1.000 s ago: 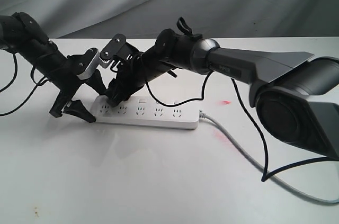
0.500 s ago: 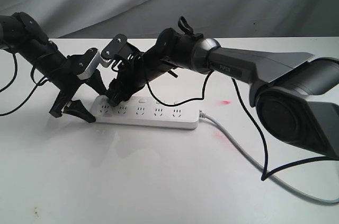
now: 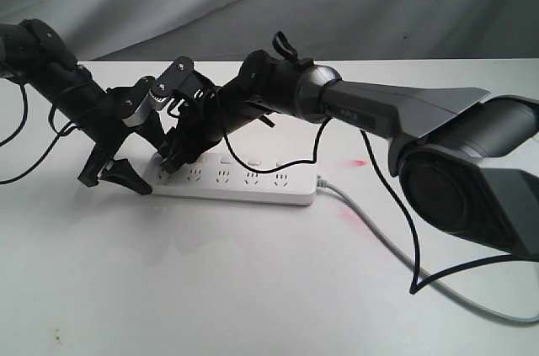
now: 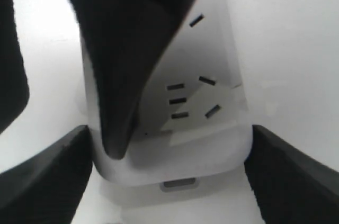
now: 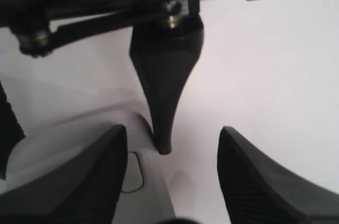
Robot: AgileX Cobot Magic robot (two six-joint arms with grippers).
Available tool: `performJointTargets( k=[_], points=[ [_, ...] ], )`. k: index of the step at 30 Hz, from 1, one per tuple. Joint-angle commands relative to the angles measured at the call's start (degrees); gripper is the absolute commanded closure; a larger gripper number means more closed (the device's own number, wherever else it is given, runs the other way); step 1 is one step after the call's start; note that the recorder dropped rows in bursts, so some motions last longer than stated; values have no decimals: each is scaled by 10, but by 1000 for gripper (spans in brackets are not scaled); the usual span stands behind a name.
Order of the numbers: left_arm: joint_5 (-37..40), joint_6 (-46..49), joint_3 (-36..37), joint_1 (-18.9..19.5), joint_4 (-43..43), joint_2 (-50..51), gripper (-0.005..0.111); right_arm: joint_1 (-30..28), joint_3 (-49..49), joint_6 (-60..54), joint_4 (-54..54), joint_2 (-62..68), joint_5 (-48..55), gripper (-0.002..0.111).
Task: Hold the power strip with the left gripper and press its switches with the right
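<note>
The white power strip (image 3: 244, 179) lies flat on the white table (image 3: 253, 289), its grey cord (image 3: 370, 227) trailing right. My left gripper (image 3: 139, 162) straddles the strip's left end; in the left wrist view the strip (image 4: 212, 144) fills the space between both fingers (image 4: 47, 176), which touch its sides. My right gripper (image 3: 173, 154) hangs open over the strip's left end, beside the row of switches (image 3: 253, 160). In the right wrist view its two fingers (image 5: 100, 181) stand wide apart over the strip's edge, with one switch (image 5: 135, 173) outlined beside the left finger.
A grey backdrop cloth (image 3: 337, 2) hangs behind the table. Loose black cables (image 3: 413, 230) droop from the right arm onto the table at the right. A small red mark (image 3: 360, 162) lies behind the cord.
The right arm has shifted slightly left, its gripper still over the strip's left end. The left gripper and the strip have stayed put.
</note>
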Motion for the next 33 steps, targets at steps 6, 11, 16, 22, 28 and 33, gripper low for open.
performJointTargets(
  k=[6, 11, 16, 22, 28, 33],
  points=[
    [4, 4, -4, -2, 0, -1, 98, -2, 14, -14, -45, -64, 44, 59],
    [4, 4, -4, -2, 0, -1, 98, -25, 14, -17, -45, -97, 66, 59],
    [4, 4, -4, -2, 0, -1, 98, -47, 14, -26, -35, -101, 121, 59],
    [4, 4, -4, -2, 0, -1, 98, -47, 14, -52, -9, -92, 119, 59],
    [4, 4, -4, -2, 0, -1, 98, -47, 14, -55, -6, -69, 118, 59],
    [4, 4, -4, -2, 0, -1, 98, -47, 14, -55, -8, -58, 112, 59]
  ],
)
